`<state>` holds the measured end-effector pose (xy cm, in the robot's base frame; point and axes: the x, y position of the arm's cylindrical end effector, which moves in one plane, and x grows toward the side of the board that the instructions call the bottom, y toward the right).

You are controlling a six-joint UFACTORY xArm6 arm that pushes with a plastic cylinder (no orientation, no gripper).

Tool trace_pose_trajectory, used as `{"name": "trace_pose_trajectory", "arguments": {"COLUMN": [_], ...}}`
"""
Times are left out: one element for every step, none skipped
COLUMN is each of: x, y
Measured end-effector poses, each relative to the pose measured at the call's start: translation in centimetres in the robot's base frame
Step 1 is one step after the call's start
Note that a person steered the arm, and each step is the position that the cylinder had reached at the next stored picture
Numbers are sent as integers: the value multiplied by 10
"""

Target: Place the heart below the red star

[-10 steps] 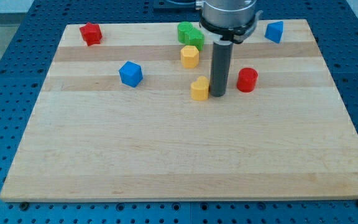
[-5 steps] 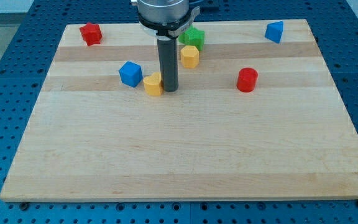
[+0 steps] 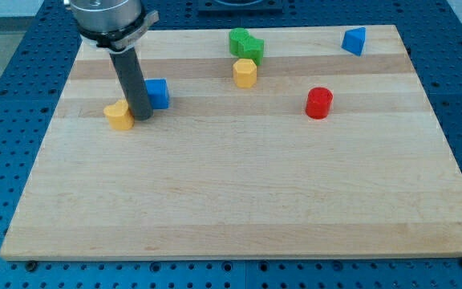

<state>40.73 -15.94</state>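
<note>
Here, my tip [image 3: 142, 117] is seen pressed against the right side of the yellow heart [image 3: 119, 116], which lies near the left edge of the wooden board [image 3: 239, 201]. No gripper is fitted, so no open or closed state can be told; only a straight dark rod is shown. The red star cannot be made out, the spot at the board's top left being covered by the arm's grey metal collar [image 3: 107, 18]. A blue cube [image 3: 158, 93] is found just behind the rod, on its right, touching it or nearly so; which cannot be told.

Further right, a yellow hexagonal block [image 3: 245, 73] is placed just below a green block [image 3: 245, 44] of lumpy outline near the top edge. A red cylinder [image 3: 319, 103] is set well apart on the right, and a blue wedge-like block [image 3: 354, 40] is seen in the top right corner.

The board is made of pale planks with light and darker stripes. It is laid on a blue perforated table [image 3: 6, 80]. The blocks look smooth and matte.
</note>
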Motion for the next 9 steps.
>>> {"name": "trace_pose_trajectory", "arguments": {"x": [17, 29, 30, 29, 28, 26, 16, 13, 13], "y": [-1, -4, -20, -36, -43, -43, -46, -47, -45]}}
